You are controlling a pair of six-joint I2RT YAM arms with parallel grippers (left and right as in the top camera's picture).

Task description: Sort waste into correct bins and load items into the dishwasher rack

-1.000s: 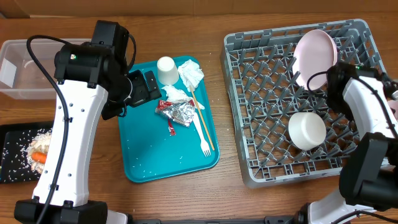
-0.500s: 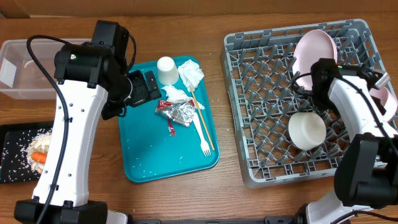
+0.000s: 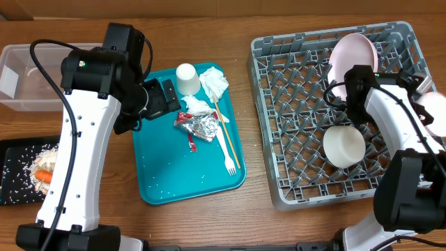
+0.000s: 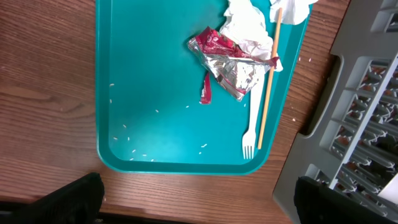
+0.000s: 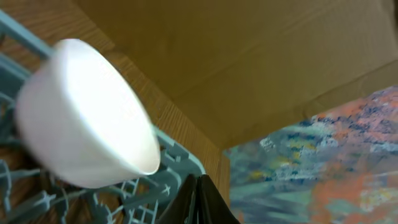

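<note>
The crinkled red-and-silver foil wrapper (image 3: 198, 124) lies on the teal tray (image 3: 167, 174) with crumpled white tissue (image 3: 214, 82), a white cup (image 3: 186, 77), a white fork (image 3: 226, 157) and wooden chopsticks (image 3: 226, 132). My left gripper (image 3: 164, 97) hovers open and empty over the tray's left part; in the left wrist view (image 4: 199, 205) the wrapper (image 4: 233, 65) lies ahead. The grey rack (image 3: 300, 139) holds a pink plate (image 3: 352, 63) and a white bowl (image 3: 343, 146). My right gripper (image 3: 412, 78) is shut and empty (image 5: 199, 199) beside a second bowl (image 5: 87, 118) at the rack's right edge (image 3: 432, 111).
A clear plastic tub (image 3: 28, 77) stands at the far left. Below it, a black tray (image 3: 14, 174) holds a carrot piece (image 3: 44, 176) and pale rice grains (image 3: 42, 157). Crumbs dot the teal tray. A cardboard wall stands beyond the rack (image 5: 249, 56).
My right wrist has swung left over the rack's upper right part, and the small bowl at the rack's right edge shows more fully. The left arm has not moved.
</note>
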